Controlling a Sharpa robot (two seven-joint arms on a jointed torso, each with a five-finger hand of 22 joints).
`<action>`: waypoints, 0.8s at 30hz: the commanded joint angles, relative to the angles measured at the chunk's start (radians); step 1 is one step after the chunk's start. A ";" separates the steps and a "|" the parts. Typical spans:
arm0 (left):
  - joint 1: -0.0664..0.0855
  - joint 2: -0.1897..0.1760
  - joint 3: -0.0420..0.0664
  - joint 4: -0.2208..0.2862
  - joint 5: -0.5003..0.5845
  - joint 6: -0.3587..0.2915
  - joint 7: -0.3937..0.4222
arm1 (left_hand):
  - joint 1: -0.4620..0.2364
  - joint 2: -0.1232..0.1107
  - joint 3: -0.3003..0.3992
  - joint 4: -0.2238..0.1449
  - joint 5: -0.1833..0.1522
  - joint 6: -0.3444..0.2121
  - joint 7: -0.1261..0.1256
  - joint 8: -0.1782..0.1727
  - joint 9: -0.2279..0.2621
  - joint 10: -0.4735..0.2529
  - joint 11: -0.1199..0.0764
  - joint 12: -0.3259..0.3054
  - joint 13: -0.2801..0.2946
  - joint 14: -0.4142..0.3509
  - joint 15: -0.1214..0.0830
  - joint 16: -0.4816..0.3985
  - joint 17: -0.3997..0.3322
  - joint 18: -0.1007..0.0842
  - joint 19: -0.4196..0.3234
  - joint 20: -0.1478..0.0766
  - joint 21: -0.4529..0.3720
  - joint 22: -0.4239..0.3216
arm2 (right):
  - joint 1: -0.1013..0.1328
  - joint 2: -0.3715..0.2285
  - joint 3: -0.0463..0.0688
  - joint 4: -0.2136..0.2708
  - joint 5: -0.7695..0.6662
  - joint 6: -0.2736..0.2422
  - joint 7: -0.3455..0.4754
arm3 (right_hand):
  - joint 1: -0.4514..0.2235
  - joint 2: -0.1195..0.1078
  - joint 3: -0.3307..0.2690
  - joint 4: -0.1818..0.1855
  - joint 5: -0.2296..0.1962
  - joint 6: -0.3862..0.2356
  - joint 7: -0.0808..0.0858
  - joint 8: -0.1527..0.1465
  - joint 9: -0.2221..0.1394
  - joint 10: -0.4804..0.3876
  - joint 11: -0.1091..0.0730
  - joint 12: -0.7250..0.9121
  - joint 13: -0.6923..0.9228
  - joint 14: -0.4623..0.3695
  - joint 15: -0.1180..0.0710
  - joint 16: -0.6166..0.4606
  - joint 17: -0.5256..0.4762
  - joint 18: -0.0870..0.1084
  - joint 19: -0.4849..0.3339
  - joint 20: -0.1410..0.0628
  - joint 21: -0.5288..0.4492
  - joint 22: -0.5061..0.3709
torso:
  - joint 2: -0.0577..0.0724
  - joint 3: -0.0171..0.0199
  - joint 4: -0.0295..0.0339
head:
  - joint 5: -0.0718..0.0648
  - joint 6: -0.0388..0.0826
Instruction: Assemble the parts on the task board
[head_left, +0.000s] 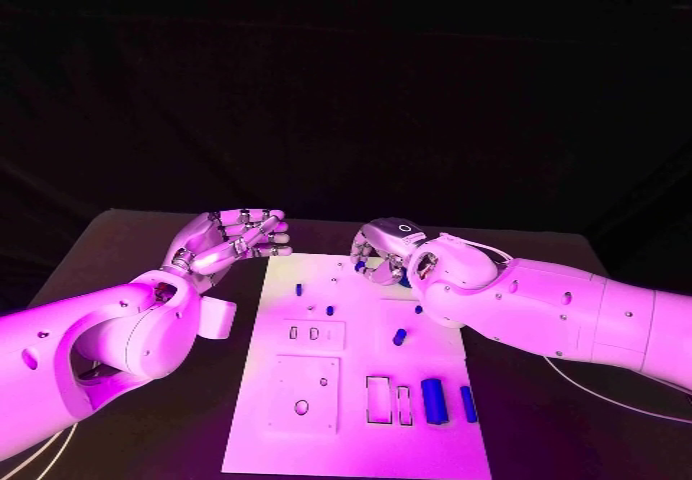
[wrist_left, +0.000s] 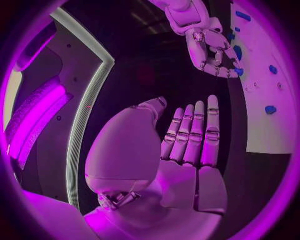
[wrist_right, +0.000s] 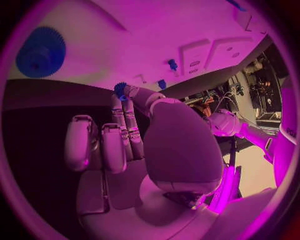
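The white task board (head_left: 361, 440) lies in the middle of the table. My right hand (head_left: 387, 250) hovers over its far edge and pinches a small blue gear (wrist_right: 120, 89) between thumb and a fingertip; the same hand (wrist_left: 212, 50) appears in the left wrist view. A larger blue gear (wrist_right: 40, 51) lies flat on the board (wrist_right: 125, 30) near it. My left hand (head_left: 231, 240) is raised off the board's far left corner with nothing in it, its palm (wrist_left: 181, 145) bare and its fingers part open. Small blue pegs (head_left: 400, 337) stand mid-board.
Long blue blocks (head_left: 433, 400) lie at the board's near right beside a rectangular slot (head_left: 378, 398). A raised square plate (head_left: 303, 392) with a hole sits at the near left. Dark table (head_left: 144, 240) surrounds the board on both sides.
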 joint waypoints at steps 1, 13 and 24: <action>0.002 0.005 0.001 0.000 0.007 0.023 0.010 | -0.004 -0.004 0.007 0.000 -0.005 -0.008 0.030 0.003 0.001 0.000 0.007 -0.007 -0.001 -0.007 0.002 -0.003 0.001 0.010 -0.002 0.002 0.004 -0.001 | 0.001 0.022 0.001 -0.019 -0.021 -0.037 -0.011 | 0.020 0.022 0.011 -0.016 0.004 0.000 0.001 0.005 0.002 0.051 -0.046 0.018 0.044 0.053 -0.008 0.006 0.001 -0.015 0.006 -0.003 0.005 0.000 | 0.003 -0.0011 0.0015 | 0.001 0.007; 0.005 0.015 0.001 -0.001 0.007 0.029 0.012 | -0.003 -0.004 0.008 -0.001 -0.005 -0.008 0.030 0.003 0.002 0.000 0.007 -0.007 -0.001 -0.008 0.002 -0.003 0.002 0.011 -0.002 0.002 0.005 -0.001 | 0.000 0.083 0.001 -0.095 -0.022 -0.053 -0.001 | 0.020 0.023 0.013 -0.018 0.004 -0.001 0.001 0.006 0.003 0.051 -0.046 0.018 0.045 0.053 -0.008 0.007 0.002 -0.015 0.006 -0.003 0.006 0.001 | 0.007 -0.0059 0.0125 | -0.002 0.005; 0.009 0.020 0.001 -0.002 0.007 0.030 0.011 | -0.003 -0.004 0.008 -0.001 -0.005 -0.008 0.030 0.003 0.002 0.000 0.007 -0.007 -0.001 -0.008 0.002 -0.003 0.002 0.011 -0.002 0.002 0.005 -0.001 | -0.006 0.116 0.001 -0.138 -0.018 -0.052 0.006 | 0.020 0.023 0.015 -0.020 0.004 -0.002 0.001 0.006 0.005 0.050 -0.046 0.018 0.046 0.053 -0.007 0.008 0.002 -0.015 0.007 -0.003 0.007 0.003 | 0.008 -0.0056 0.0113 | 0.008 0.006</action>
